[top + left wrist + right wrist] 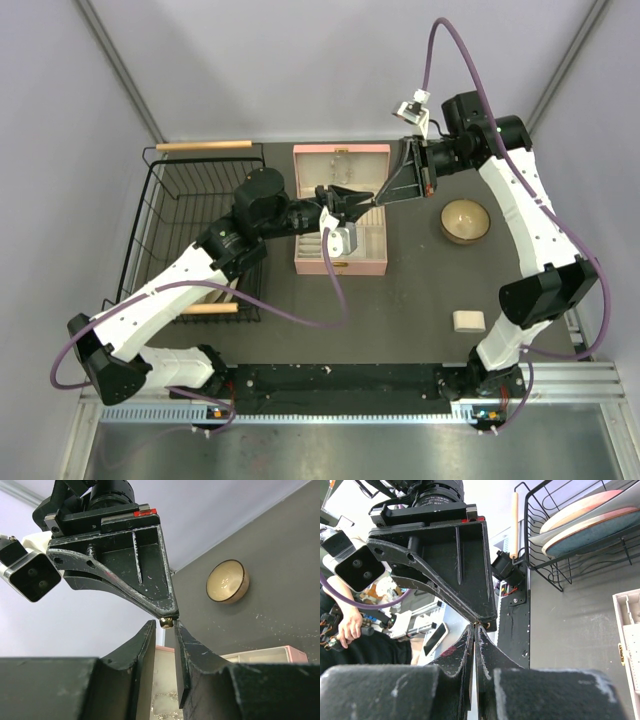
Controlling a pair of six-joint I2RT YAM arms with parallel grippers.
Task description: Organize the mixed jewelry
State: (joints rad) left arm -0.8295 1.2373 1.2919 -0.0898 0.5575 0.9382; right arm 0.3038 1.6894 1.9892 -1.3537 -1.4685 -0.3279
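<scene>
My right gripper is shut on a tiny gold bead-like jewelry piece, held in the air above the open pink jewelry box. My left gripper faces it tip to tip. Its jaws are open with a narrow gap, and the gold piece sits right between the fingertips. In the right wrist view my right gripper has its jaws pressed together, with a gold glint at the tip. Thin silvery chains lie in the box below, seen through the left jaws' gap.
A round wooden bowl stands right of the box, and it also shows in the left wrist view. A black wire basket holding plates stands at the left. A small pale block lies at the front right.
</scene>
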